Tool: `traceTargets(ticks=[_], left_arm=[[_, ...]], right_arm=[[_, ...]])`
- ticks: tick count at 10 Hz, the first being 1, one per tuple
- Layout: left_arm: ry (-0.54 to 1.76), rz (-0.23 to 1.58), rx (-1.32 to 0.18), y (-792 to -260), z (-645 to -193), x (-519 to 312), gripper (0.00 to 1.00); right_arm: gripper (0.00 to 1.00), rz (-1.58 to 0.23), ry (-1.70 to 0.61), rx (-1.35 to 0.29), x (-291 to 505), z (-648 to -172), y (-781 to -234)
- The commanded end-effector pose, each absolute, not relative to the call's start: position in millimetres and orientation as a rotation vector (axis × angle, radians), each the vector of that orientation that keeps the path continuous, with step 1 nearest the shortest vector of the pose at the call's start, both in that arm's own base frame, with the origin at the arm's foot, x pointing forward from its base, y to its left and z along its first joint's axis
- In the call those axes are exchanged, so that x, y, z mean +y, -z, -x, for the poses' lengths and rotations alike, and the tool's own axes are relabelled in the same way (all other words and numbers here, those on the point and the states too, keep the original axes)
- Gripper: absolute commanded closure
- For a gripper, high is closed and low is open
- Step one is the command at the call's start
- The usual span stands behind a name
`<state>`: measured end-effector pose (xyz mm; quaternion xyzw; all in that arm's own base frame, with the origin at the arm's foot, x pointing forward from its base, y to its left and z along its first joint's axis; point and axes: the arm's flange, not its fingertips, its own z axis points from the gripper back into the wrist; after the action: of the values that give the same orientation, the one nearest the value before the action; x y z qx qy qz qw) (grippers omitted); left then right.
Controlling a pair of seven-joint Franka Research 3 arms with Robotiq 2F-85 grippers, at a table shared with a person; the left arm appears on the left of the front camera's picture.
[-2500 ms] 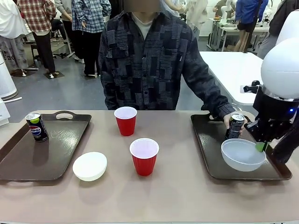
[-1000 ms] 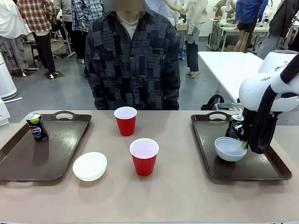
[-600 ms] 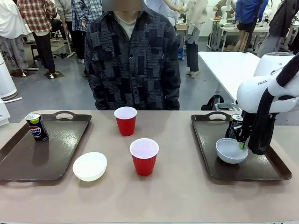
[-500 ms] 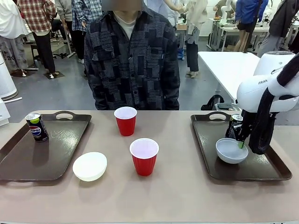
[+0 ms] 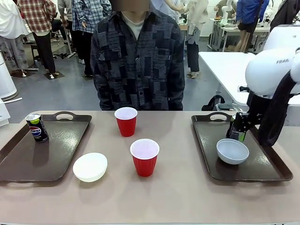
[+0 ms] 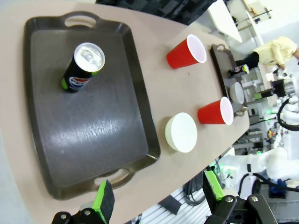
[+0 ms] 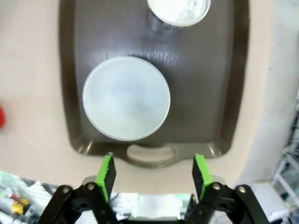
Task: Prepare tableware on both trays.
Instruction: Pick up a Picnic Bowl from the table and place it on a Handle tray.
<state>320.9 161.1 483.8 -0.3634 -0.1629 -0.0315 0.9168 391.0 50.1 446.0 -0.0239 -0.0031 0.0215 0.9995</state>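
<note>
The pale grey-blue bowl (image 5: 232, 151) (image 7: 126, 98) rests on the right tray (image 5: 262, 166) (image 7: 212, 84), in front of the black can (image 5: 236, 128) (image 7: 178, 9). My right gripper (image 7: 153, 169) hangs open above the tray's near handle, apart from the bowl. The Pepsi can (image 5: 36, 127) (image 6: 83, 65) stands at the back of the left tray (image 5: 28, 161) (image 6: 88, 130). On the bare table between the trays are the white bowl (image 5: 90, 166) (image 6: 181, 132) and two red cups (image 5: 126, 121) (image 5: 145, 157). My left gripper (image 6: 159, 200) is open high out past the table's near edge.
A person (image 5: 138, 56) stands at the far side of the table, hands out of sight. My right arm (image 5: 274, 89) rises over the right tray's far right corner. More people and white tables are in the background.
My right gripper has opened, let go of the grey-blue bowl and risen off it. The bowl now sits by the black can on the right tray. Left arm still.
</note>
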Motion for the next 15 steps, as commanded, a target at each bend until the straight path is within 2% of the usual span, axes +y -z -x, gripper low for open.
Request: traceTargets(ticks=[1, 2, 4, 5, 6, 14, 15], left_arm=[[0.060, 0.758, -0.349, -485, -321, 162, 0.00], [0.060, 0.758, -0.349, -485, -321, 162, 0.00], [0.060, 0.758, -0.349, -485, -321, 162, 0.00], [0.060, 0.758, -0.349, -485, -321, 162, 0.00], [0.060, 0.758, -0.349, -485, -321, 162, 0.00], [0.065, 0.748, -0.335, -484, -321, 161, 0.00], [0.089, 0.647, -0.345, -516, -325, 144, 0.00]], right_arm=[[0.04, -0.003, -0.037, 0.033, 50, -377, -476], [0.00, -0.007, -0.062, 0.042, 55, -364, -490], [0.00, -0.010, -0.054, 0.044, 54, -362, -507], [0.00, -0.008, -0.078, 0.062, 51, -380, -508], [0.00, 0.015, -0.048, 0.029, 57, -356, -504], [0.00, 0.015, -0.055, 0.036, 57, -359, -508], [0.00, -0.169, -0.058, 0.045, 43, -342, -508]])
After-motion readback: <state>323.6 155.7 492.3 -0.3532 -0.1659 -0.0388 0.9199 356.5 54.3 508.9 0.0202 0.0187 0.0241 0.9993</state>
